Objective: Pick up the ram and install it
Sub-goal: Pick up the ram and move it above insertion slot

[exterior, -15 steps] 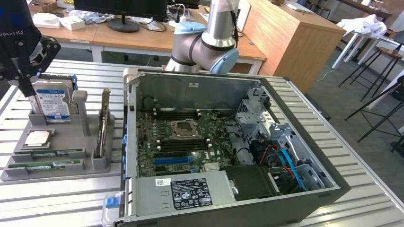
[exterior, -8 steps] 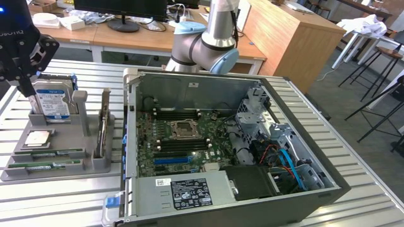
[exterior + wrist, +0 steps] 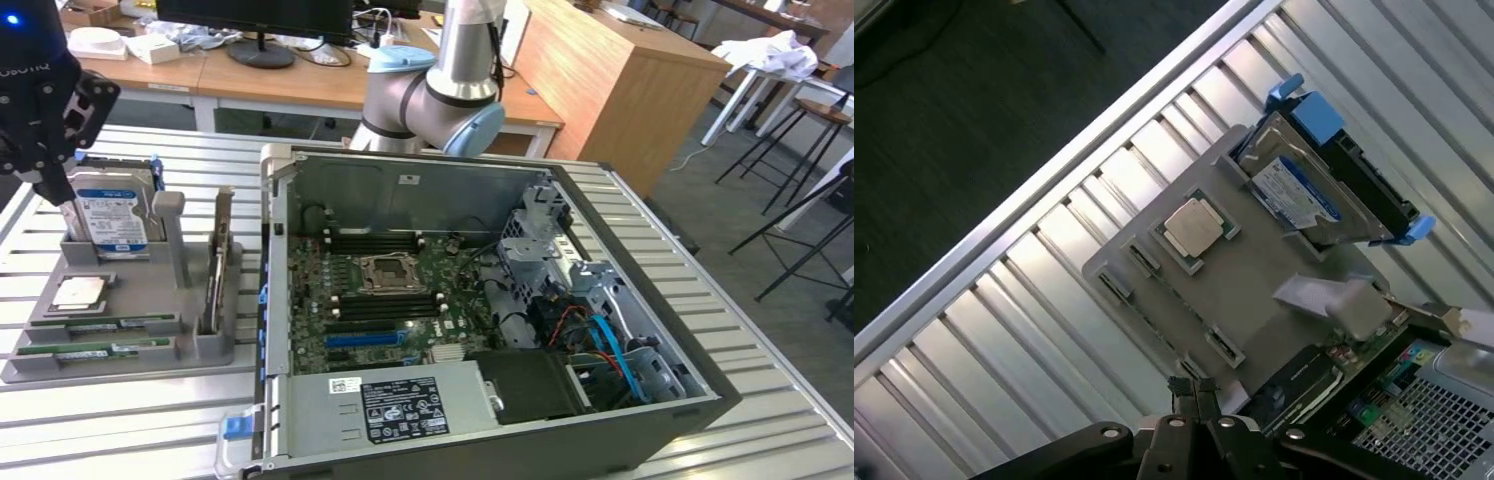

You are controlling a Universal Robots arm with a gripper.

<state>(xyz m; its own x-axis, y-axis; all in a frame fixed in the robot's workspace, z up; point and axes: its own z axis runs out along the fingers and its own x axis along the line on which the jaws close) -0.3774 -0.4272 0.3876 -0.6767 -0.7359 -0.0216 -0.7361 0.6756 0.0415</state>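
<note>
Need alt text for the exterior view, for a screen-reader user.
An open PC case lies on a slatted metal table, its motherboard exposed. At the exterior view's left, a grey holder keeps two green ram sticks, a processor chip and a hard drive; the black gripper, shut, hangs above the holder.

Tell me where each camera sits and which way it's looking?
Exterior view: off the arm, up high, looking down on the open computer and grey tray; the arm and shut tool show.
Wrist view: on the wrist, looking down past the tool at the tray.
Both show the tray, hard drive and silver chip.
</note>
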